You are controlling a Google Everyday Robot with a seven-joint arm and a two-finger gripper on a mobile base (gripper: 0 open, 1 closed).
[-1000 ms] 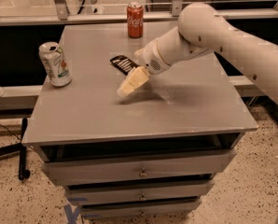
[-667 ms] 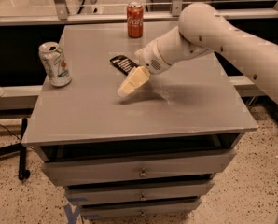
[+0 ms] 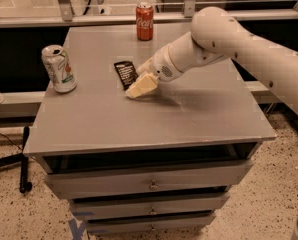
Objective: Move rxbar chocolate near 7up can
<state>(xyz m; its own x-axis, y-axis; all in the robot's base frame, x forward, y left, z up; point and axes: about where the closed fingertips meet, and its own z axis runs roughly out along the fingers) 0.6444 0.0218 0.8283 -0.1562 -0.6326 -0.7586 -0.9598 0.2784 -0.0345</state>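
Rxbar chocolate point(image 3: 125, 73): flat shiny black wrapper with white lettering, lying mid-table a bit toward the left edge; gripper point(image 3: 141, 86) sits at its near end, grip state can't tell. Grey table point(image 3: 139, 129) over three drawers point(image 3: 189, 178), speckled floor point(image 3: 269, 204). One bar, two cans: dented silvery 7up can point(image 3: 59, 69) upright by the left edge, red cola can point(image 3: 144, 21) at the far edge.

warm, dim indoor light from above, soft shadow beside the gripper point(image 3: 142, 86) low over the tabletop point(image 3: 139, 131)
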